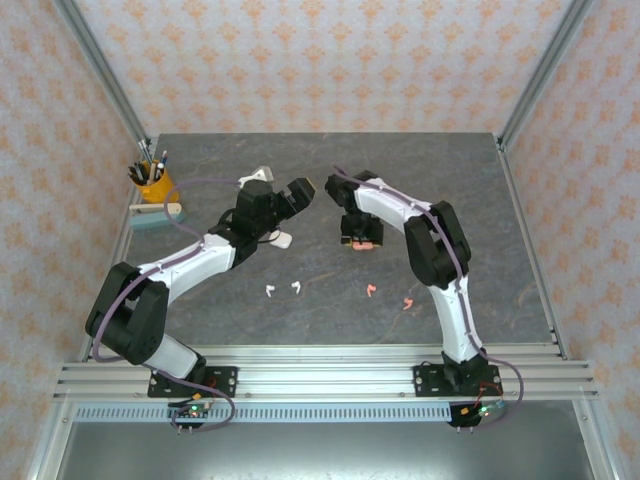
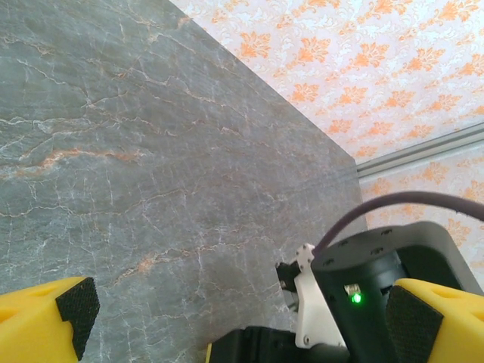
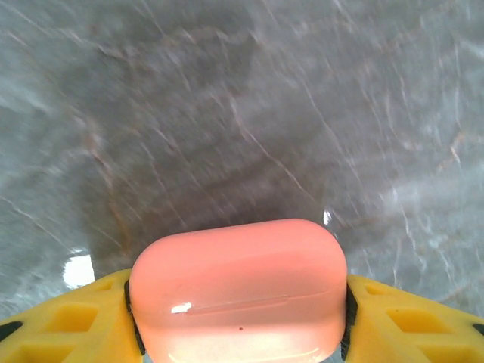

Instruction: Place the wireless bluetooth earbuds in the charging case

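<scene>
Earbuds lie loose on the table (image 1: 330, 320), near its front edge and between the two arms: we see two white earbuds (image 1: 270, 291) side by side on the left and two pink earbuds (image 1: 371, 290) a little apart on the right, none touching a hand. Farther back, the right hand (image 1: 360, 238) points down and grips a salmon-pink charging case (image 3: 238, 287), lid closed, with a yellow finger pressed against each side. The left hand (image 2: 242, 321) is spread wide and holds nothing; between its fingers (image 2: 38, 325) the left wrist view shows a black housing (image 2: 363, 272) on the right arm, close in front. A white rounded object (image 1: 283, 240) sits just beside the left forearm, partly hidden, and another white piece (image 1: 256, 176) shows behind that arm; we cannot tell what either is. At the table's far left corner stand a yellow cup of pens (image 1: 152, 187) and, just in front of it, a teal block (image 1: 158, 218). The table is grey marble with pale veins. Walls (image 1: 300, 60) with an orange floral pattern enclose it, with metal posts (image 1: 100, 70) at the back corners.
</scene>
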